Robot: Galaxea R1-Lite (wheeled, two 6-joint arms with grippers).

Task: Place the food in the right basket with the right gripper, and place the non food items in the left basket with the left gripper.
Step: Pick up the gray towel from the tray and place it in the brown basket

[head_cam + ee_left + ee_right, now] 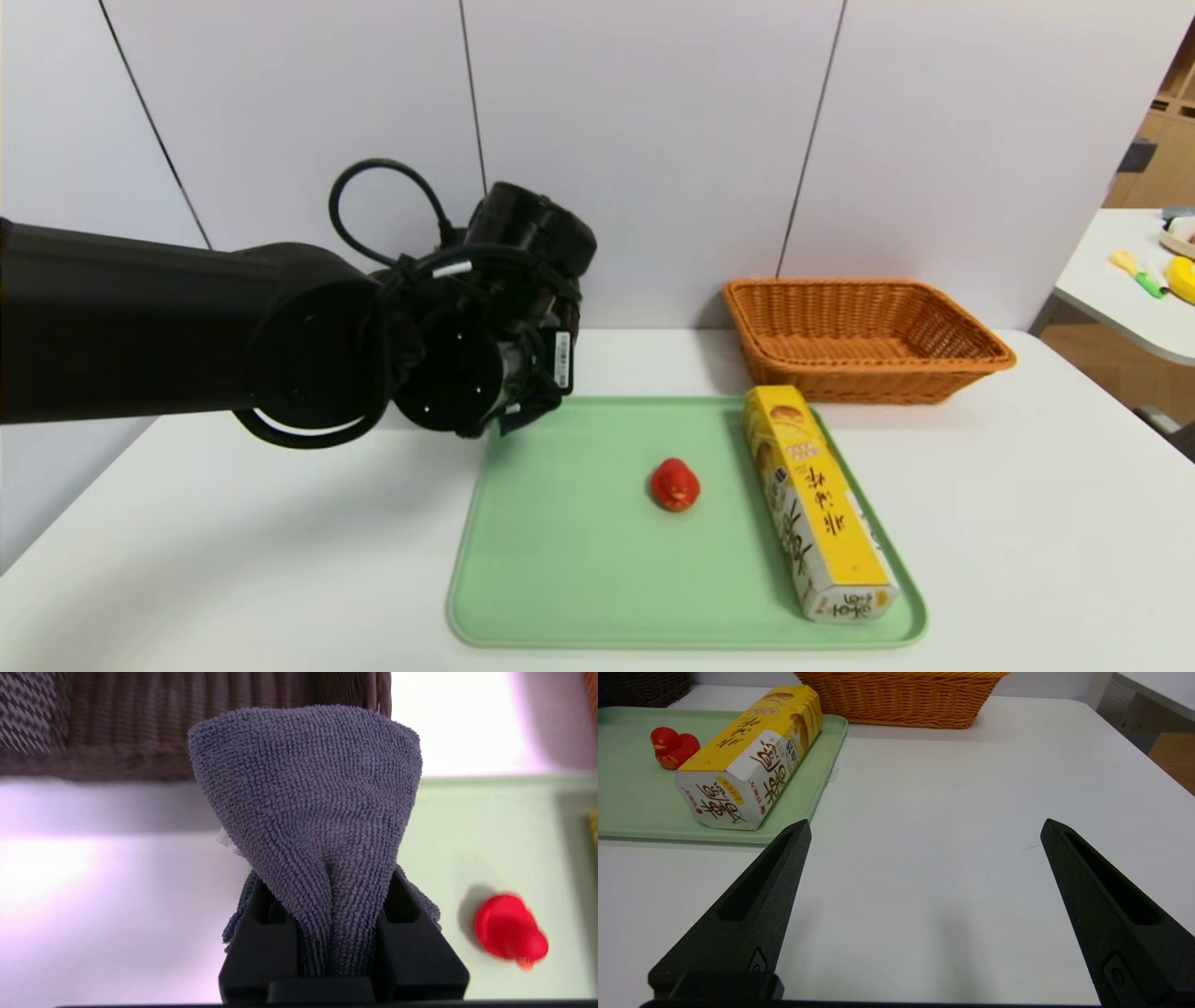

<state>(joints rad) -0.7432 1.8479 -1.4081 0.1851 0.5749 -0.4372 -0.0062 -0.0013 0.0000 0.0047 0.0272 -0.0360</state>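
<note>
On my left wrist feed the left end effector (343,947) is pinching the grey-blue cloth (308,826): both black fingers (259,947) are pressed in on a bunched fold of it, and the rest fans out past the tips in a broad, ribbed terry flap, with a sliver of white tag showing at one edge. Beyond the cloth I see the dark brown woven wall of the left basket (117,723), and off to the side the red duck toy (509,931) on the green tray (490,826). From the head camera the left arm reaches in from the left, its end effector (523,411) raised over the tray's far left corner; the cloth itself is hidden behind the arm there. The duck (675,484) sits upright near the middle of the tray (560,579), well apart from the yellow carton (817,504), which lies lengthwise along the tray's right edge with its white end facing me. The orange-tan right basket (864,338) stands on the white worktop (1027,523) just behind the carton's far end. The right end effector (924,868) hangs low over bare worktop to the right of the tray, its fingers (752,905) spread wide and touching nothing.
</note>
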